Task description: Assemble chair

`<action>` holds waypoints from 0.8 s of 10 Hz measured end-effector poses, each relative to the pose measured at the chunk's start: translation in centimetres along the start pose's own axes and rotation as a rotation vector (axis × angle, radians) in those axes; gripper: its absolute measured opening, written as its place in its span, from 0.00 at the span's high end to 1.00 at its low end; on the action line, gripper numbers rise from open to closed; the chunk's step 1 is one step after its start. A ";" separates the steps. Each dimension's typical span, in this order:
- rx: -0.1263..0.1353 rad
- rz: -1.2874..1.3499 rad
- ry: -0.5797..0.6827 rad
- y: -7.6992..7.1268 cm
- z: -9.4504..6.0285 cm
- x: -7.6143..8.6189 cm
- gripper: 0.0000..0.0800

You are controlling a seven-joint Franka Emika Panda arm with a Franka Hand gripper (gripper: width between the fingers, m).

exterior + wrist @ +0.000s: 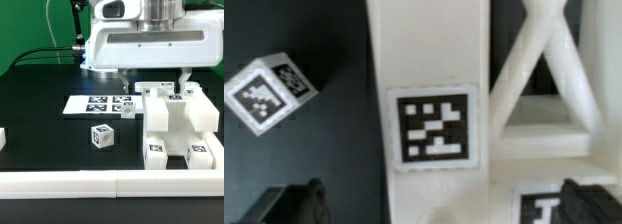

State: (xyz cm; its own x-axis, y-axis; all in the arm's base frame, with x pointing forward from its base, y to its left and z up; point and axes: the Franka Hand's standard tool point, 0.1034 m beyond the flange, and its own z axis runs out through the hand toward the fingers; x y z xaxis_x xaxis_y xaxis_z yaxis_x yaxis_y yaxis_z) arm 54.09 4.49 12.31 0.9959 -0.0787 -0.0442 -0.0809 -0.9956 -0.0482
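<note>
The chair (180, 125) is standing, partly built, on the exterior view's right side of the black bench (40, 120), just behind the long white rail (110, 182) that is running along the near edge. It is showing as chunky white plastic. Two blocky ends are facing the rail, each wearing a black-and-white square tag. The body is stepping up behind them to a higher top that is carrying more tags. In the wrist view one of its flat white bars is filling the middle, with a square tag on its face, and thinner slanted bars are crossing beside it.

A small white cube (100, 135), tagged too, is lying loose on the bench toward the exterior view's left of the chair, apart from it. Behind the cube the marker board (95, 103) is lying flat.

Farther back, I am holding my pincer (152, 90) over the chair's far, upper part with its fingers spread wide. It is gripping nothing, and in the wrist view the dark fingertips (295, 205) are standing clear of the bar on either side.
</note>
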 end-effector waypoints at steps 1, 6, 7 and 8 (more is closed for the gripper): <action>0.001 -0.039 -0.018 0.6 -1.6 -0.3 0.19; -0.006 -0.067 -0.016 0.6 -1.9 0.0 0.19; -0.004 -0.115 -0.020 0.9 -2.0 -0.6 0.19; 0.006 -0.204 -0.025 1.6 -1.8 -1.9 0.19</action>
State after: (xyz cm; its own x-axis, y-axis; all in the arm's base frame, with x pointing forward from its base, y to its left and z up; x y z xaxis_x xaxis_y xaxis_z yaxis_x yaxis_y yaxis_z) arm 52.11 3.00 14.16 0.9903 0.1260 -0.0578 0.1223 -0.9904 -0.0651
